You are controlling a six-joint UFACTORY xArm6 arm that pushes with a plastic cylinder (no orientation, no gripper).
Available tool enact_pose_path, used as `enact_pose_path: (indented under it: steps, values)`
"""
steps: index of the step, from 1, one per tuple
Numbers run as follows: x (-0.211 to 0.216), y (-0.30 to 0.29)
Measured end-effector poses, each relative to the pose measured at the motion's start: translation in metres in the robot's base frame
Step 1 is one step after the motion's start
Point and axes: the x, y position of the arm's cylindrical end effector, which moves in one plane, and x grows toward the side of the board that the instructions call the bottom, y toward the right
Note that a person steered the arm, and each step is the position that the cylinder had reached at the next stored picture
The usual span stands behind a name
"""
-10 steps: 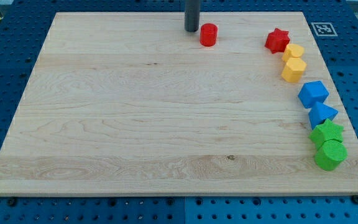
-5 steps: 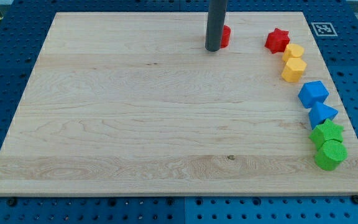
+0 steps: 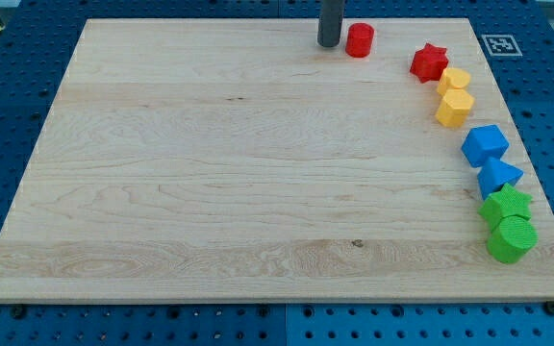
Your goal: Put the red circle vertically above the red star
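The red circle [image 3: 359, 40] stands near the top edge of the wooden board [image 3: 210, 192], right of centre. My tip [image 3: 329, 43] is just left of it, very close, perhaps touching. The red star [image 3: 429, 62] lies further to the view's right and a little lower, apart from the circle.
Down the board's right side runs a curved row: two yellow blocks [image 3: 454, 79] [image 3: 454, 108], a blue cube-like block [image 3: 486, 144], a blue triangular block [image 3: 498, 177], a green star [image 3: 506, 204] and a green circle [image 3: 512, 238]. A marker tag [image 3: 497, 44] sits beyond the top right corner.
The red circle has slid to the right and slightly up, from about mid-top towards the red star. My tip followed it right, dipping lower in between, and now sits at its left.
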Motion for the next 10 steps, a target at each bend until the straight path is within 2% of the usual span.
enact_pose_path:
  steps: [1,2,4,10]
  values:
    - [0.016,0.000]
    - [-0.004,-0.001]
    - [-0.013,0.000]
    - [-0.013,0.089]
